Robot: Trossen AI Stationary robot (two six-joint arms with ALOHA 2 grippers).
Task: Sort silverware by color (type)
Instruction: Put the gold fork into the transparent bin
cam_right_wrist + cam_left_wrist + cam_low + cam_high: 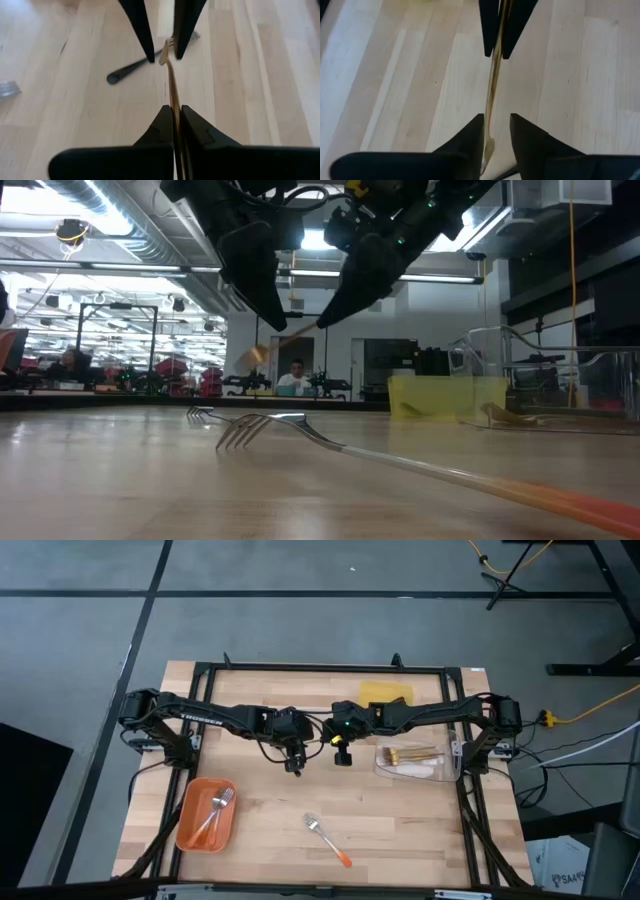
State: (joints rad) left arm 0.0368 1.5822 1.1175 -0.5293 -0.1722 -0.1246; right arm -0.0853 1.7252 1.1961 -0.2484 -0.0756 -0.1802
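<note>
A thin gold utensil hangs in the air above the middle of the table, bridging my two grippers. My right gripper is shut on one end. The other end lies between the open fingers of my left gripper. In the high view the two grippers stand close together. A black utensil lies flat on the wood below them. A silver fork with an orange handle lies near the front edge. Another fork lies in the orange tray. My right gripper pinches the gold utensil's handle between its two fingers, slanting down from the table's right side. The utensil runs straight out along the fingers and is clear of the table. My left gripper is open around the other end; whether a finger touches it, I cannot tell.
A clear tray at the right holds gold pieces. A yellow tray stands at the far edge. Bare wood lies between the orange tray and the clear tray. A black frame borders the table.
</note>
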